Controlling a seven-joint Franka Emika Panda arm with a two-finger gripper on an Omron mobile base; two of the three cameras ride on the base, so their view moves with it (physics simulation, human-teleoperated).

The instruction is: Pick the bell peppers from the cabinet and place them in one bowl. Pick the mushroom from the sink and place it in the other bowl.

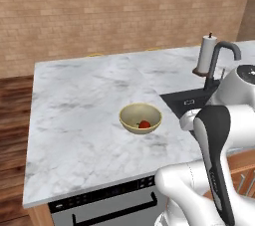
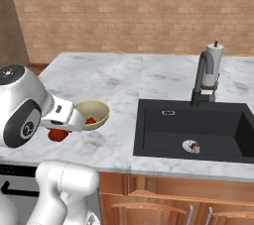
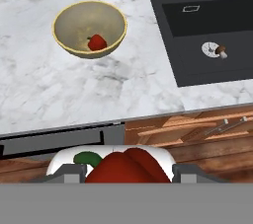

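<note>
**Second pepper pinched in the pincer, first pepper already in the bowl**

The pincer (image 3: 126, 171) is pinching a red bell pepper (image 3: 129, 168) between its two dark finger tips (image 3: 74, 171); the pepper's green stem (image 3: 88, 158) points off to one side of the grip. In the right base view the same held pepper (image 2: 58, 135) shows as a red lump just under the white hand, hanging over the front part of the marble desk (image 1: 79, 115).

Ahead of the pincer, in the hand view, the cream-yellow bowl (image 3: 65, 30) stands upright on the desk, well apart from the finger tips. Inside it lies the other bell pepper (image 3: 97, 42), resting on the bowl's floor toward the side nearer the sink. From the left base view that pepper (image 1: 144, 124) sits low in the bowl (image 1: 129, 115); from the right base view the bowl (image 2: 99, 112) is just beside the hand, partly covered by it.

Farther to the side of the bowl, away from the pincer, is the black sink (image 3: 168, 30) set into the desk. On its floor, touching the round steel drain (image 3: 211, 49), lies the small mushroom (image 3: 222, 52). The dark arched faucet (image 2: 202, 78) rises at the sink's far edge, and a paper towel roll (image 2: 213, 65) stands just behind it.
</note>
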